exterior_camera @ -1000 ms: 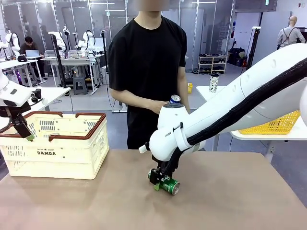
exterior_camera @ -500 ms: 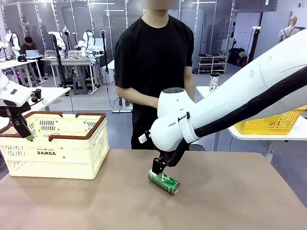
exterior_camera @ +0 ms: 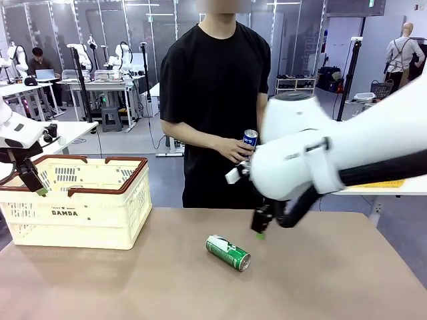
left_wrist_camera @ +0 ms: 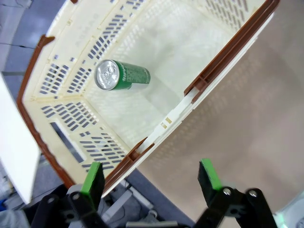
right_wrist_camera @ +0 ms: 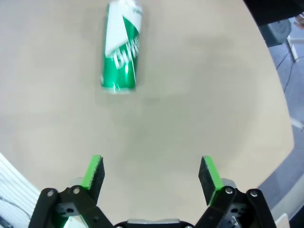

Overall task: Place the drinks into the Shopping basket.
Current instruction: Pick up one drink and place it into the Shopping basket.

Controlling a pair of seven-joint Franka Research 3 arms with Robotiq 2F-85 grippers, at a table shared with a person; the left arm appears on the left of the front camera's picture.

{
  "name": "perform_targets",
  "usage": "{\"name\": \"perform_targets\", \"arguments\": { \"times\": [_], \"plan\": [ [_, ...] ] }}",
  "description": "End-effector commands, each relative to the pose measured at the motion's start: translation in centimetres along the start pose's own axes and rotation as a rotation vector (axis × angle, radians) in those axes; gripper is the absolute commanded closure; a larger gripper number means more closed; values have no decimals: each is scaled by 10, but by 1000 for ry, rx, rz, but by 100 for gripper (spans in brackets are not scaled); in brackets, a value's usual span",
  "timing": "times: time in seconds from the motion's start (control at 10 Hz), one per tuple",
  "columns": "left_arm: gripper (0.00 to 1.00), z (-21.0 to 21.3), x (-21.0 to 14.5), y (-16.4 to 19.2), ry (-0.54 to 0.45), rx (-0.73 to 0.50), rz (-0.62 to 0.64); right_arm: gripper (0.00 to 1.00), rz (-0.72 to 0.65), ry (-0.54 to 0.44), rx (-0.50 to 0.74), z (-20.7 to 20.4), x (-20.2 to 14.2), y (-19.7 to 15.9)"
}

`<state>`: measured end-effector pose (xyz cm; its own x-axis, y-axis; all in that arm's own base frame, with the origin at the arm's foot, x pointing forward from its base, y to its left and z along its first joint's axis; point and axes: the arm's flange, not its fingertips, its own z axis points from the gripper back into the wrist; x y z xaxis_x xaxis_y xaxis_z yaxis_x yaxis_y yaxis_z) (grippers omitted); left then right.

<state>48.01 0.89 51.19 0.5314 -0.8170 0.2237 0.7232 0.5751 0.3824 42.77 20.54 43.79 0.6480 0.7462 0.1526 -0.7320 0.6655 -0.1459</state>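
Observation:
A green can [exterior_camera: 228, 253] lies on its side on the brown table, its silver top turned toward the front right. My right gripper [exterior_camera: 261, 227] hangs open just right of it and a little above the table. In the right wrist view the same can [right_wrist_camera: 121, 47] lies ahead of the open right gripper [right_wrist_camera: 151, 173], apart from the fingers. The cream Shopping basket [exterior_camera: 73, 212] stands at the left, with my left gripper [exterior_camera: 35, 183] open over its left rim. Looking down from the left wrist, another green can [left_wrist_camera: 121, 76] lies inside the basket [left_wrist_camera: 228, 47], beyond the open left gripper [left_wrist_camera: 151, 175]. The person holds a blue can [exterior_camera: 249, 140] upright in one hand.
The person stands at the table's far edge, behind the middle. My bulky right arm [exterior_camera: 333, 160] spans the right half of the scene. A sliver of a yellow basket [exterior_camera: 385, 183] shows behind it. Bare tabletop lies in front of and to the right of the lying can.
My right gripper has lifted off the green can and swung up and to the right; the can stays lying on the table. The person's hand with the blue can has come into sight.

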Motion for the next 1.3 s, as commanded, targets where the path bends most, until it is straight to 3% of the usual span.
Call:
{"name": "perform_targets", "arguments": {
  "times": [0.0, 0.4, 0.8, 1.2],
  "plan": [
    [0, 1, 0, 0, 4, 4, 15, 0, 52, -4, 24, 24, -67, -22],
    [0, 1, 0, 0, 4, 4, 15, 0, 55, -13, 81, 38, -152, -74],
    [0, 1, 0, 0, 4, 4, 15, 0, 46, -29, 121, 21, -157, -87],
    [0, 3, 7, 2, -9, 14, -12, 0, 30, -20, 103, 33, -163, -84]
  ]
}}
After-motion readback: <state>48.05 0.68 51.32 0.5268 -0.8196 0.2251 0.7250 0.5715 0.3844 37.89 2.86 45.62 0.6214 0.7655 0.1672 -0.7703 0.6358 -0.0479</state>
